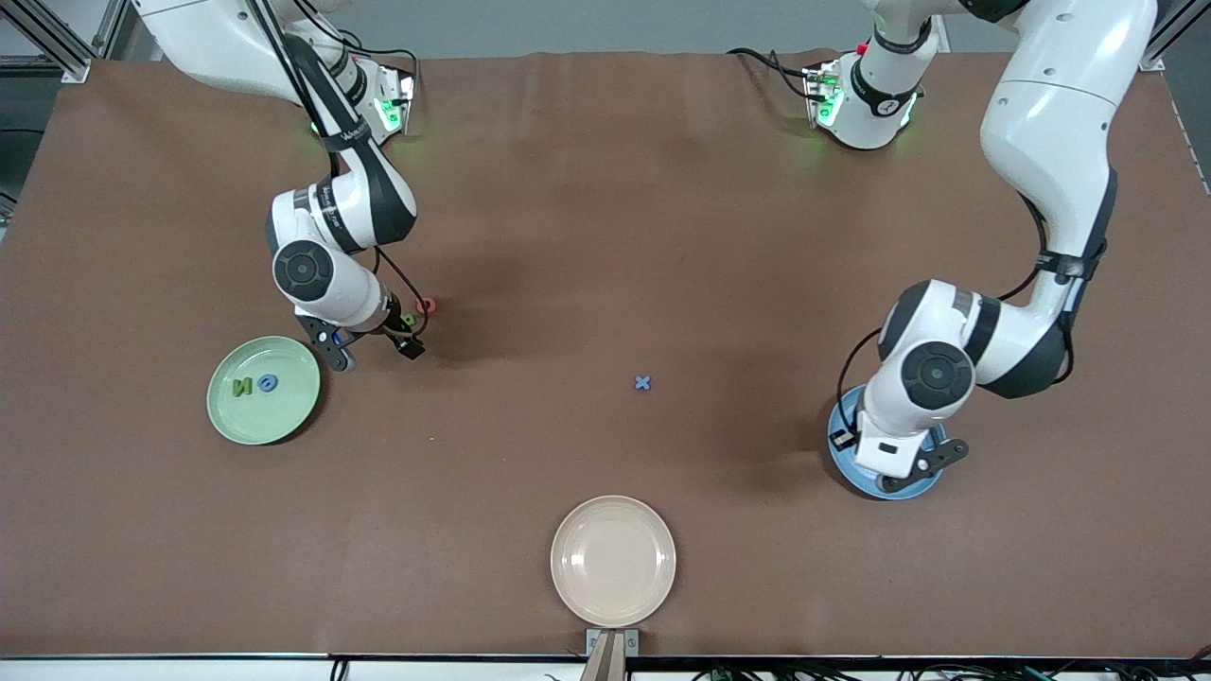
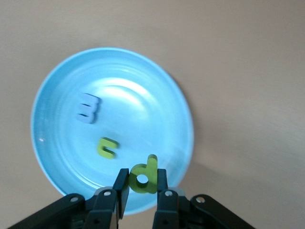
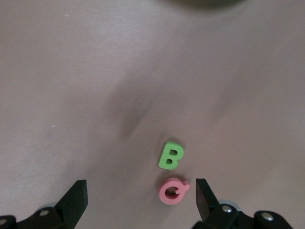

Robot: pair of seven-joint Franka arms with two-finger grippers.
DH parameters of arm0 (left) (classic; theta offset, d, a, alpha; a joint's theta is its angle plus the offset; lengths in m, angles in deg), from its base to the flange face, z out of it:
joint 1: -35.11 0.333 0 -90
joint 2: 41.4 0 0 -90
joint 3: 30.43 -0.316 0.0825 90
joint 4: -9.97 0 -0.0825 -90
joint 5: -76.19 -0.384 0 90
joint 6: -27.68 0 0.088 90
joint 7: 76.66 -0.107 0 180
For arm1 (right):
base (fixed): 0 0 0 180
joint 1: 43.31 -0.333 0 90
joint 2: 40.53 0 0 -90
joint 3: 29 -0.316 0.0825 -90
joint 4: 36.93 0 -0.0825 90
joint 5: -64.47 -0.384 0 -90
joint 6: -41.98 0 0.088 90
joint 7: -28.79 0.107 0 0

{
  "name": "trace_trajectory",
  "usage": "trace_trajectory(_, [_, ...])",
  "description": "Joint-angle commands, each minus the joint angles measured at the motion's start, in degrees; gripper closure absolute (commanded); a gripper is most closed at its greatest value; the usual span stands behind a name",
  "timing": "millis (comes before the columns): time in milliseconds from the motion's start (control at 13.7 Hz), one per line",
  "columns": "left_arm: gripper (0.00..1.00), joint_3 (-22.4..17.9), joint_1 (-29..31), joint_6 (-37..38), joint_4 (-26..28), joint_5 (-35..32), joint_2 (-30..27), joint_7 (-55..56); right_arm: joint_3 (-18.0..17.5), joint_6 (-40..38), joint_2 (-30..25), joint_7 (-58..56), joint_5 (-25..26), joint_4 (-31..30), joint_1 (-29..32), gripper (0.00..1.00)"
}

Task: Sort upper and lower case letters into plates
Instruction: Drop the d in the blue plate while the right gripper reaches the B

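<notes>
My left gripper [image 2: 142,183] is shut on a green lowercase d [image 2: 144,175] and hangs over the rim of the blue plate [image 2: 57,95]. In that plate lie a pale blue letter [image 2: 88,108] and a small green letter [image 2: 106,147]. In the front view the left gripper [image 1: 894,470] covers most of the blue plate [image 1: 856,478]. My right gripper [image 3: 140,193] is open low over the table, with a pink Q [image 3: 172,191] between its jaws, close to one finger. A green B [image 3: 171,156] lies just beside the Q. The pale green plate [image 1: 284,421] holds a green N [image 1: 243,386] and a blue O [image 1: 269,382].
A blue x [image 1: 642,383] lies alone on the brown table near its middle. A cream plate [image 1: 613,560] sits at the table edge nearest the front camera. The right gripper [image 1: 374,350] is beside the pale green plate, toward the table's middle.
</notes>
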Motion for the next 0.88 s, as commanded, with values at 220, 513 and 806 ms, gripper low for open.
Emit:
trace_trajectory(220, [0.0,0.5,0.7,-0.3,0.3,-0.9,0.4,1.5,-0.2,0.1,-1.9,4.0,-0.4,-3.3,0.3,0.03])
trace_trajectory(513, [0.0,1.1,-4.5,-0.3,-0.8,-0.5,0.1,7.9,-0.1,2.3,-1.5,4.3,-0.4,-4.6,1.2,0.05])
trace_trajectory(806, [0.0,1.3,-13.1,-0.3,-5.8,0.0,1.1,15.8,-0.1,6.7,-0.4,4.3,-0.4,-6.3,1.3,0.09])
